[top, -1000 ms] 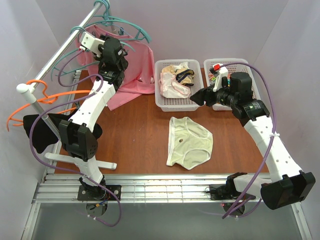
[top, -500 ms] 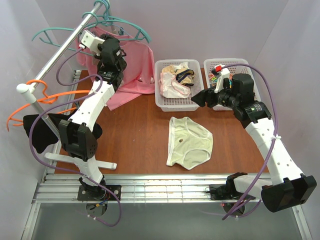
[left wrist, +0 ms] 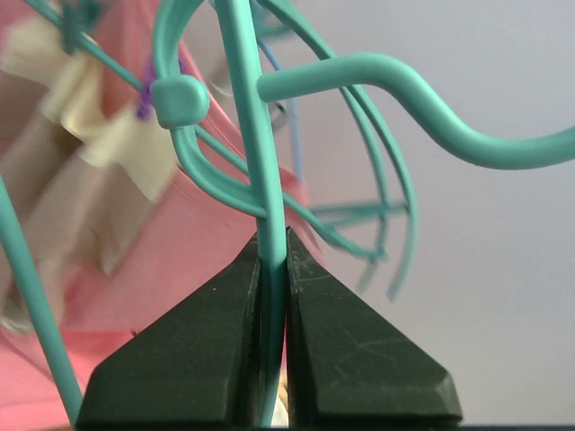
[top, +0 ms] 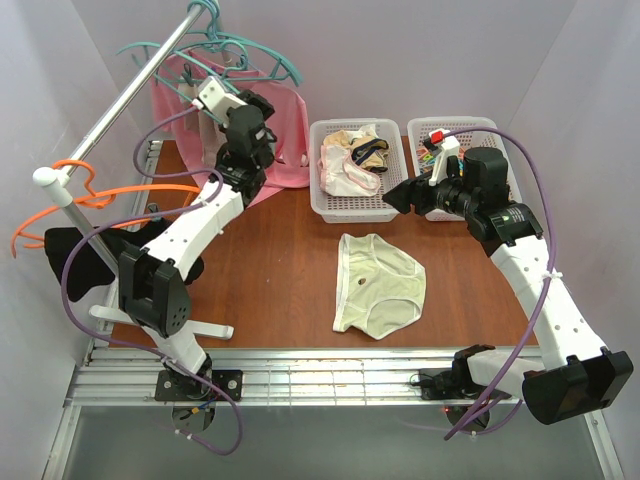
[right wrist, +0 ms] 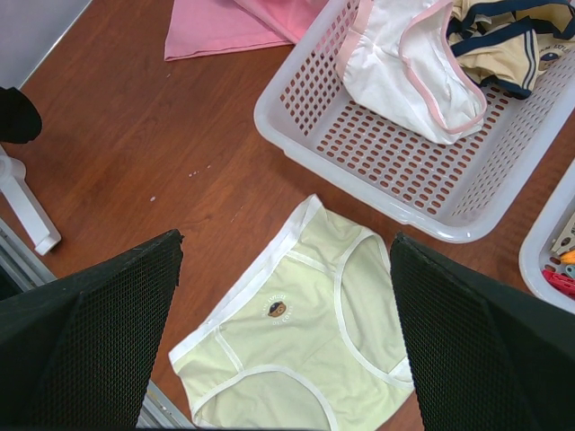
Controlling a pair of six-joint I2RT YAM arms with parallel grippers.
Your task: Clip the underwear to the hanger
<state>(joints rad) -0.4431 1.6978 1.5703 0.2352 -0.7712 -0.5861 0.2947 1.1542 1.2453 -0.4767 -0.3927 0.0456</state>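
I have two grippers. My left gripper is raised up at the metal rail, and its two fingers are pressed on a thin rod of the teal hanger, which they pinch between them. Several teal hangers hang together there; I cannot count them exactly. One orange hanger hangs lower on the same rail.

My right gripper is spread wide and holds nothing. It hovers above the table, near the two white baskets.

The one pale yellow underwear lies flat on the table, just in front of the left basket and apart from both grippers. In this basket are two garments: a pink-and-white underwear and a beige one with dark edges. The right basket contains small coloured clips.
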